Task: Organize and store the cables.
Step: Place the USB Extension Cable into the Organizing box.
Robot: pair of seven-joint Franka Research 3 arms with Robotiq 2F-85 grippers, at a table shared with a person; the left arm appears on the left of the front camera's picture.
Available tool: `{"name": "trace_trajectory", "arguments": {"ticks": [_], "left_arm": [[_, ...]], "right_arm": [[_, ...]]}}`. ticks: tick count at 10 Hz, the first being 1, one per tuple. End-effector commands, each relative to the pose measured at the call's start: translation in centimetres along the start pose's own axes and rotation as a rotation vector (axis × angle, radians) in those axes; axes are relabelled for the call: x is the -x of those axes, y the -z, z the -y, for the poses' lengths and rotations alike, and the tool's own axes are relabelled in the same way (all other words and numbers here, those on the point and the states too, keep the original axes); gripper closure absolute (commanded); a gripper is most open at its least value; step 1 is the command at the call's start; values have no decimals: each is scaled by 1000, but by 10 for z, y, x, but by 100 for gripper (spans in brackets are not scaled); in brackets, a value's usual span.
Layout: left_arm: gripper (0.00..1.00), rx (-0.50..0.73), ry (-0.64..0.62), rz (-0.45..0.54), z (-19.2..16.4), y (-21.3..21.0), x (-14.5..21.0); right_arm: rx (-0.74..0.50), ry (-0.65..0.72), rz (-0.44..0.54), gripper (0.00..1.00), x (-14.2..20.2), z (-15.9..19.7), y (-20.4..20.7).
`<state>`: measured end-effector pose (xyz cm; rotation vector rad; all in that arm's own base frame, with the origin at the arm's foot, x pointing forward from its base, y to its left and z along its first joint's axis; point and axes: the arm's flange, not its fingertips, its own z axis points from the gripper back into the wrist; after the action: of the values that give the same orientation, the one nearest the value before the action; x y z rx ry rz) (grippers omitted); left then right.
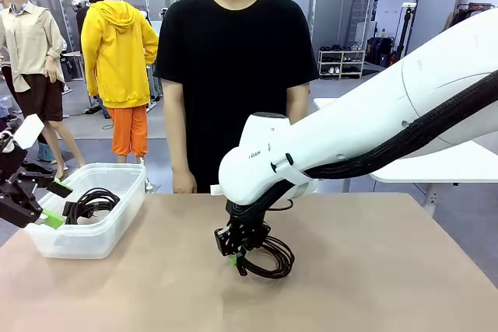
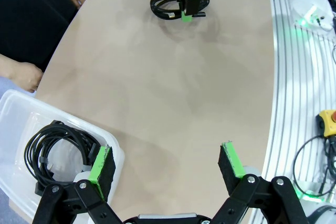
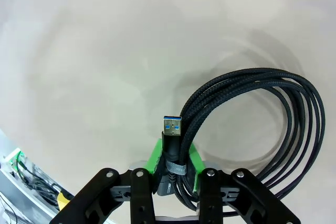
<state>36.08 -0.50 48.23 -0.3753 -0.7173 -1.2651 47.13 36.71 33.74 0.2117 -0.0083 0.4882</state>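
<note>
Right gripper [image 3: 175,174] clamps a coiled cable [image 3: 273,129] at its tie, USB plug [image 3: 172,128] poking up between the pads; the coil hangs just above the bench [image 1: 373,270] near centre, at 6 o'clock from the person [image 1: 233,75]. Left gripper [image 2: 165,165] is wide open, holding nothing, over the bin [image 1: 85,242] rim (9 o'clock side). A second cable [image 2: 58,150] lies in the bin.

Left tool [image 2: 167,169] spread wide; right tool [image 3: 176,163] clamped shut.
</note>
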Motion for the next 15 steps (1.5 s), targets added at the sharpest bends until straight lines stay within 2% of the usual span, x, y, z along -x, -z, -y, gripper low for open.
{"name": "trace_trajectory", "arguments": {"ticks": [1, 3, 4, 5, 6, 7, 8, 9, 13, 14, 15], "left_arm": [[0, -5, -11, 0, -1, 0, -2], [0, -5, -11, 0, -1, 0, -2], [0, -5, -11, 0, -1, 0, -2], [0, -5, -11, 0, -1, 0, -2], [0, -5, -11, 0, -1, 0, -2], [0, -5, -11, 0, -1, 0, -2], [0, -5, -11, 0, -1, 0, -2], [0, -5, -11, 0, -1, 0, -2], [0, -5, -11, 0, -1, 0, -2], [0, -5, -11, 0, -1, 0, -2], [0, -5, -11, 0, -1, 0, -2]], "right_arm": [[-45, -12, 56, 100, 0, -7, -1], [-102, -21, 80, 100, 2, -3, -2], [-129, -25, 73, 51, 4, 0, -4], [-131, -30, 75, 35, 5, -2, -5], [-135, -37, 78, 6, 6, -3, -7], [-138, -38, 86, 0, 9, -1, -12], [-145, -46, 92, 21, 16, 4, -21], [-153, -56, 108, 0, 26, 16, -34], [-168, -193, 216, 0, 100, 106, -98], [-205, -247, 243, 0, 120, 131, -109], [-207, -289, 304, 0, 143, 159, -122]]}}
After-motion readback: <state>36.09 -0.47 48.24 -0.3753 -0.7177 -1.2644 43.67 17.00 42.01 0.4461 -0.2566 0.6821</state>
